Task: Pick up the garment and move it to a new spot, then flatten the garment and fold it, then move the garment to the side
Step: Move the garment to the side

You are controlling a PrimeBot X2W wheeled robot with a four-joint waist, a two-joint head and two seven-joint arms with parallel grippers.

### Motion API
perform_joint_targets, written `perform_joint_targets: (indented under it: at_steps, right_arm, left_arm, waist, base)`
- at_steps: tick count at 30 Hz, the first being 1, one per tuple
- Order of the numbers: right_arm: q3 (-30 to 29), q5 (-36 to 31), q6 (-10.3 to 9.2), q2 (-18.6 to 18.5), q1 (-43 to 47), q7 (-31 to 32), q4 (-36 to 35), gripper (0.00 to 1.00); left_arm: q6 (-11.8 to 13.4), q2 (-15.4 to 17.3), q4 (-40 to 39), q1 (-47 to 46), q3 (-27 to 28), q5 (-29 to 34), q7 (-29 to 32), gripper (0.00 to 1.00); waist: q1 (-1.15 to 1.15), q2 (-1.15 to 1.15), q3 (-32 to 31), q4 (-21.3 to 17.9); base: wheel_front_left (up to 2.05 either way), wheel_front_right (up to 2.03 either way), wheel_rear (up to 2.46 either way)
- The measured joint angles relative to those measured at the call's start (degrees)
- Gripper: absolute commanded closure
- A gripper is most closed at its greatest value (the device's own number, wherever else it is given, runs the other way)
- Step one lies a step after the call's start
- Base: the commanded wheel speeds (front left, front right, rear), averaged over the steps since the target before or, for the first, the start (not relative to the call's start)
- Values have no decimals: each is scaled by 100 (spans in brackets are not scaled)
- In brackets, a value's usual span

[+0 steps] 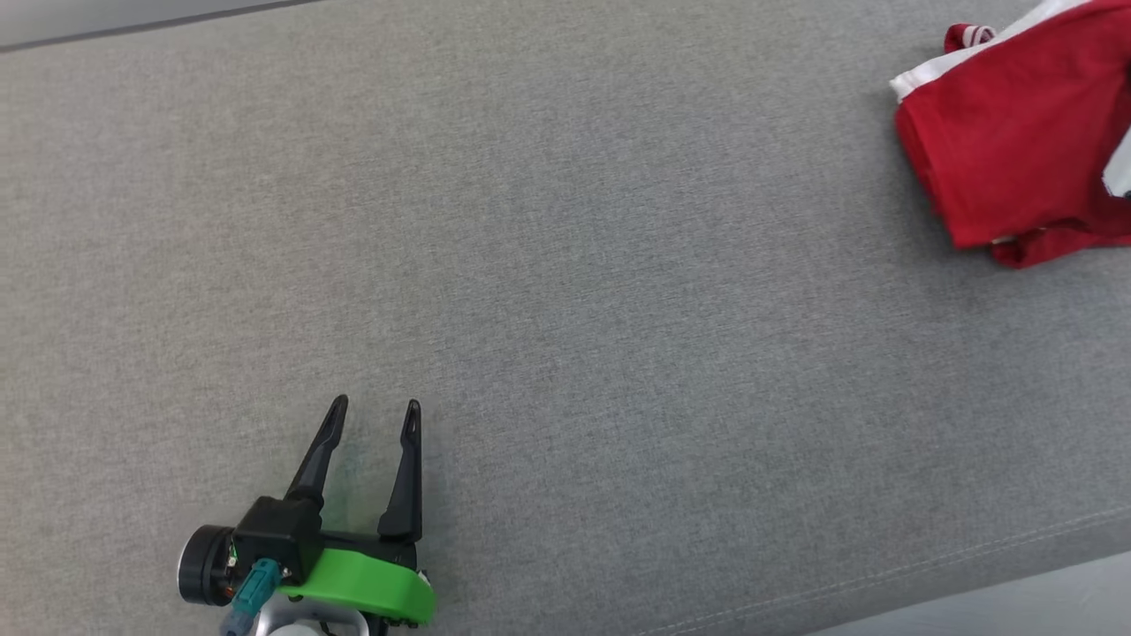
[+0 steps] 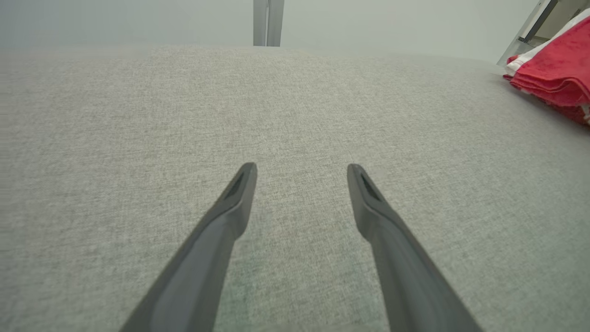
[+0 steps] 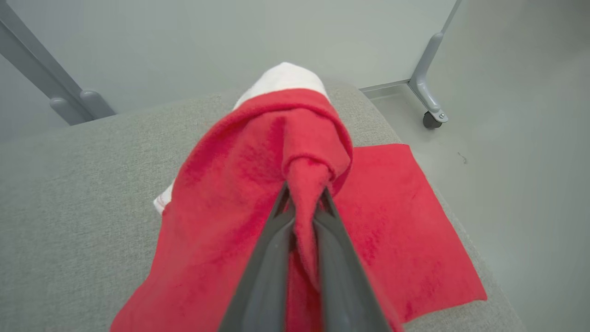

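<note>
Pinching garment (image 3: pixel 230 193) fold, right gripper (image 3: pixel 305 190) should lift clear before carrying; left gripper (image 1: pixel 376 405) spread wide, empty.

No writing, label, brand mark, number or sign is showing legibly in any of the views. The red garment (image 1: pixel 1016 141) with its white trim is bearing no readable print, and the grey fabric surface (image 1: pixel 618 309) is carrying none either.
</note>
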Motion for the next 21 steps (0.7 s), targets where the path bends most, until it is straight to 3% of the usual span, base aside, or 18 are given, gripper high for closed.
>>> perform_joint_targets:
  at_steps: [1,2,10,16,21]
  right_arm:
    - [-22,-119,0,-62,-25,-8,132,6]
    - [-57,-210,1,-107,-43,-30,260,0]
    - [-339,-1400,1,-671,-249,-932,1095,0]
    - [-365,-1735,2,-153,-149,-1660,1048,0]
    - [-371,-1825,2,51,308,-2043,517,0]
  left_arm:
    - [-2,0,-1,5,11,8,0,0]
    - [-8,0,-1,6,19,8,0,0]
    - [-4,0,-12,29,112,21,0,0]
    - [51,0,-23,179,130,-41,0,0]
    - [183,0,-100,306,130,-209,0,0]
  waist:
    - [0,0,31,36]
    - [0,0,53,63]
    - [0,0,47,109]
    - [0,0,-203,41]
    - [0,0,-522,31]
  base:
    - [0,0,0]
    - [0,0,0]
    - [0,0,0]
    - [0,0,0]
    - [0,0,0]
